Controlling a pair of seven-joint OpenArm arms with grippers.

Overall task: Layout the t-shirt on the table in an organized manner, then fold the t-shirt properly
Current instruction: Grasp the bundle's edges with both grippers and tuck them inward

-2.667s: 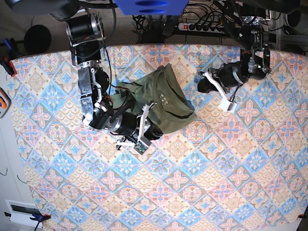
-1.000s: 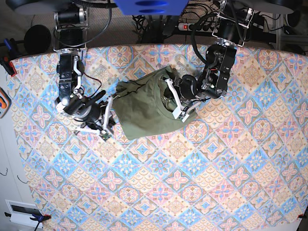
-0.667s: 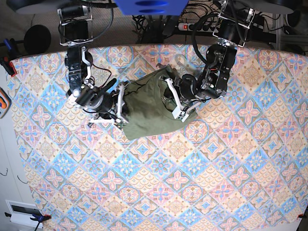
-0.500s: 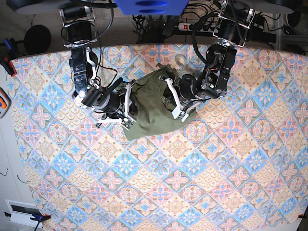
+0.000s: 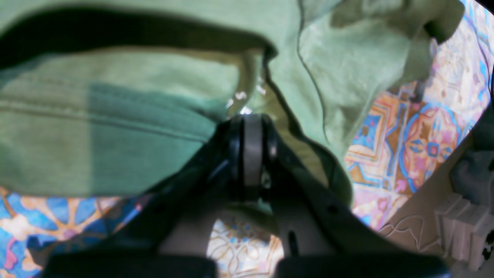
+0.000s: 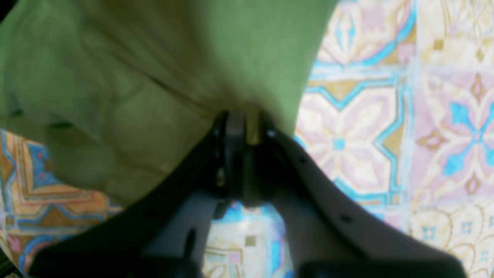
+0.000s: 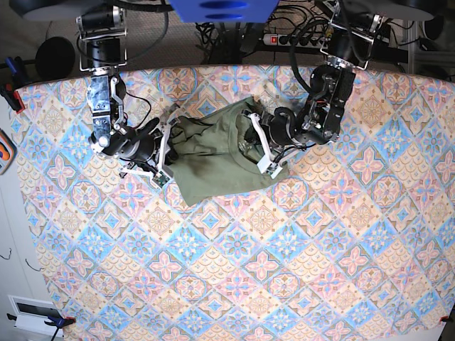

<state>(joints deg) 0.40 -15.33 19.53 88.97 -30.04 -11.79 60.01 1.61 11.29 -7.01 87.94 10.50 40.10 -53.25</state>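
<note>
The olive-green t-shirt lies bunched at the far middle of the patterned table. My left gripper comes in from the right side of the base view and is shut on the t-shirt near its collar. The left wrist view shows its fingertips pressed together on a fold of the t-shirt. My right gripper is at the shirt's left edge. In the right wrist view it is shut on the hem of the t-shirt, above the table.
A power strip with cables sits behind the table's far edge. A red clamp and an orange object are at the left edge. A white box lies off the near left corner.
My right gripper came from the bare table up to the shirt's left edge, took hold of it, then drew back a little to the left. The left gripper moved from the bare table onto the shirt and took hold of it.
</note>
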